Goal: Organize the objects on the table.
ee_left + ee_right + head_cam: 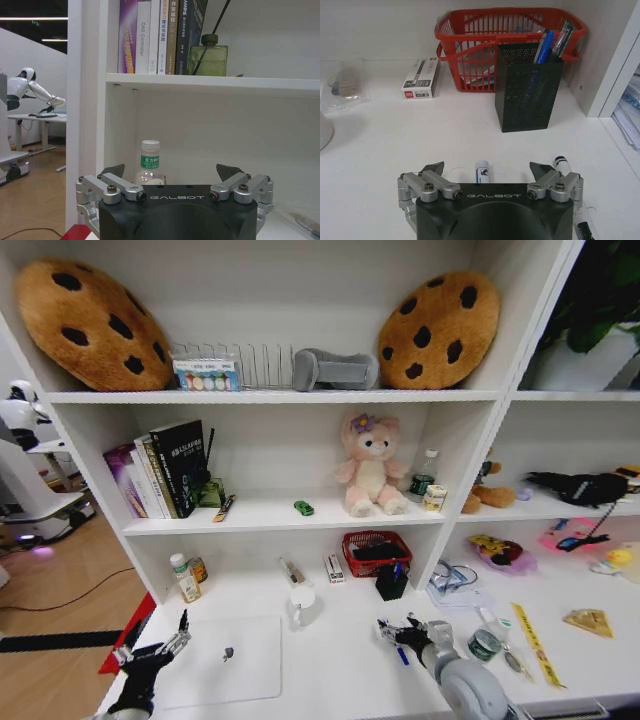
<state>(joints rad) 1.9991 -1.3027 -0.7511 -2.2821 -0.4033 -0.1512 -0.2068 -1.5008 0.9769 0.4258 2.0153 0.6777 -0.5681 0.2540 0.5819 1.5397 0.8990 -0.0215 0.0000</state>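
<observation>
We hold the right gripper wide open over a pen on the table, the pen cup at 12 o'clock (next, we judge: lower, close). Our left gripper, also open, waits by the laptop.

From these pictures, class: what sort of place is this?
Probably a study or office desk nook: a white table joined to shelving, books above, a mesh pen holder and a laptop.

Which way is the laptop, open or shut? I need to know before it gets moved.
Shut. The laptop lies flat on the table with its lid down, logo facing up, beside the left gripper.
</observation>
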